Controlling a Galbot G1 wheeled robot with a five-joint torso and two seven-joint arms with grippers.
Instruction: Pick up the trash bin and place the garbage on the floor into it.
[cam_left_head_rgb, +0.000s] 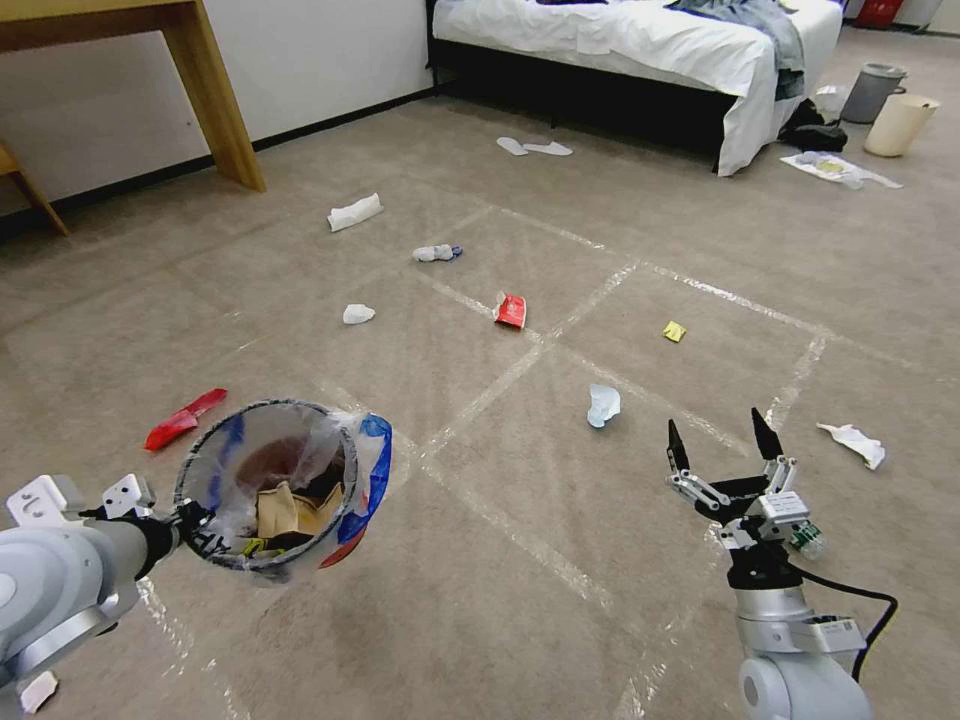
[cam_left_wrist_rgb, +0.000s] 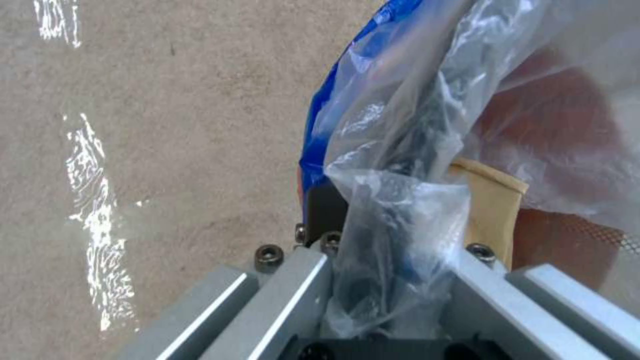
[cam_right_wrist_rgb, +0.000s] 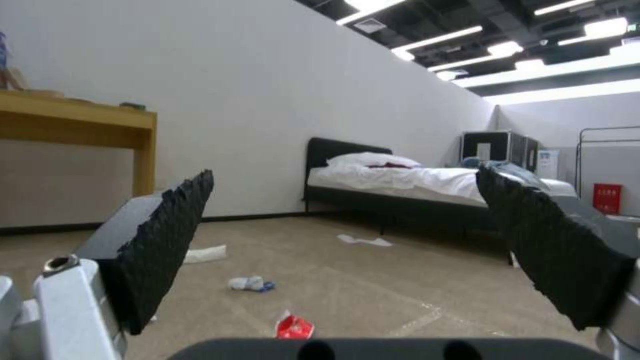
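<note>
I hold the trash bin (cam_left_head_rgb: 268, 487) lower left, tipped, mouth facing the camera, left gripper (cam_left_head_rgb: 190, 520) pinching its rim; right gripper (cam_left_head_rgb: 722, 441) spread, lower right.

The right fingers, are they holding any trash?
No. The right gripper hangs open above the carpet with nothing between its fingers.

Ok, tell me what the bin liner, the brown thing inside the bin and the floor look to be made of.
The liner looks like thin clear plastic film with blue edging: glossy, wrinkled, see-through. The brown piece in the trash bin, which the left gripper holds by the rim, looks like matte kraft paper, folded. The floor looks like short beige carpet, marked with shiny clear tape.
</note>
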